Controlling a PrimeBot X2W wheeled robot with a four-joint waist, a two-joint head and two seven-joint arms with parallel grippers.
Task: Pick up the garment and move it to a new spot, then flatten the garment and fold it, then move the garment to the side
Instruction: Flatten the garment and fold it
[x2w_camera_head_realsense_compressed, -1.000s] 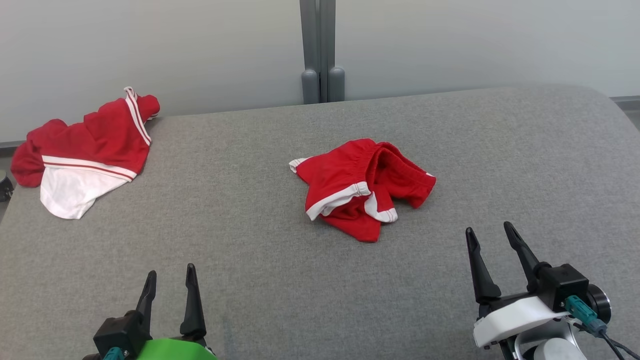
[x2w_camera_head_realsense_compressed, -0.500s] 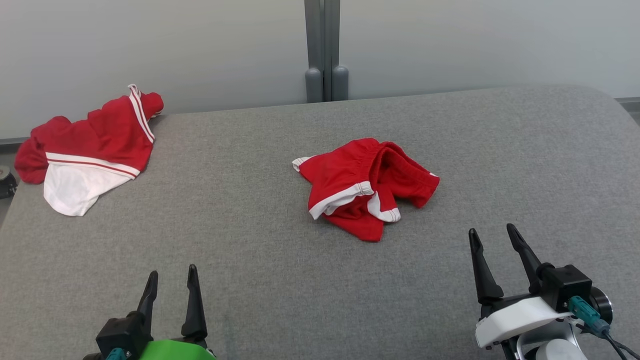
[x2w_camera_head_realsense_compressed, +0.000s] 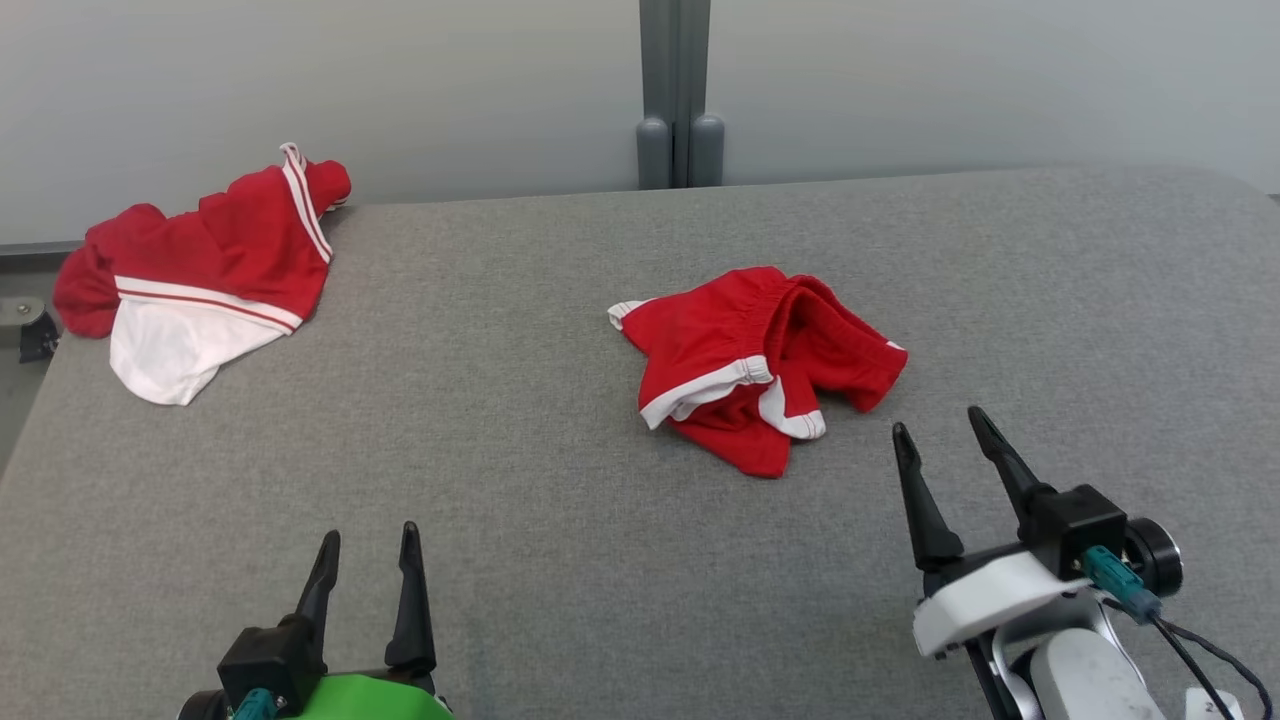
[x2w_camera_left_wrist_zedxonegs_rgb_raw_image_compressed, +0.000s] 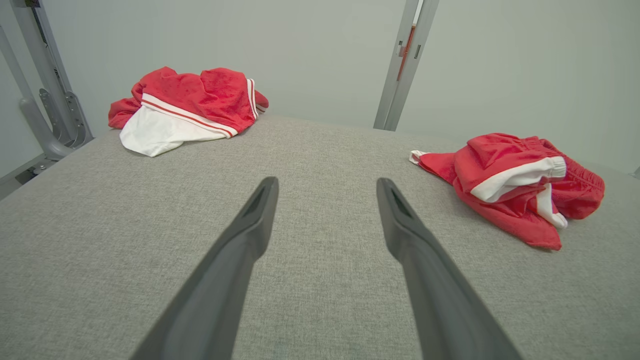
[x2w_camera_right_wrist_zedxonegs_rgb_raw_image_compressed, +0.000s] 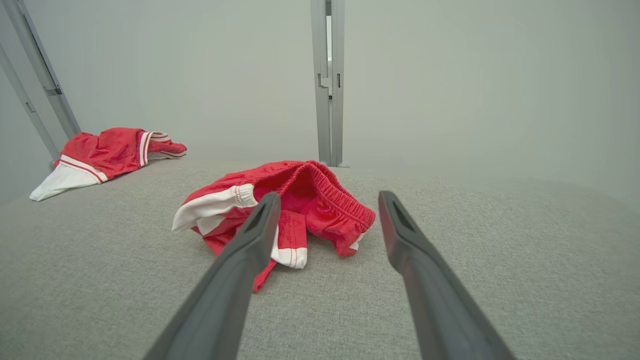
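The garment, crumpled red shorts (x2w_camera_head_realsense_compressed: 750, 350) with white trim, lies in a heap near the middle of the grey fabric-covered table (x2w_camera_head_realsense_compressed: 500, 450). My right gripper (x2w_camera_head_realsense_compressed: 937, 419) is open just right of and nearer than the heap, apart from it. In the right wrist view the shorts (x2w_camera_right_wrist_zedxonegs_rgb_raw_image_compressed: 310, 195) lie just beyond my right gripper (x2w_camera_right_wrist_zedxonegs_rgb_raw_image_compressed: 328, 195), partly behind the left finger. My left gripper (x2w_camera_head_realsense_compressed: 369, 530) is open over bare table at the near left. In the left wrist view the left gripper (x2w_camera_left_wrist_zedxonegs_rgb_raw_image_compressed: 326, 181) holds nothing, and the shorts (x2w_camera_left_wrist_zedxonegs_rgb_raw_image_compressed: 505, 190) lie off to its right.
A second red and white garment (x2w_camera_head_realsense_compressed: 200, 280) lies bunched at the table's far left corner, also in the left wrist view (x2w_camera_left_wrist_zedxonegs_rgb_raw_image_compressed: 190, 100) and right wrist view (x2w_camera_right_wrist_zedxonegs_rgb_raw_image_compressed: 105, 152). A grey post (x2w_camera_head_realsense_compressed: 675, 100) stands against the pale wall behind the table.
The head camera has turned a little, shifting the whole picture right. My right gripper has moved forward and left, closer to the shorts. The garments lie as before.
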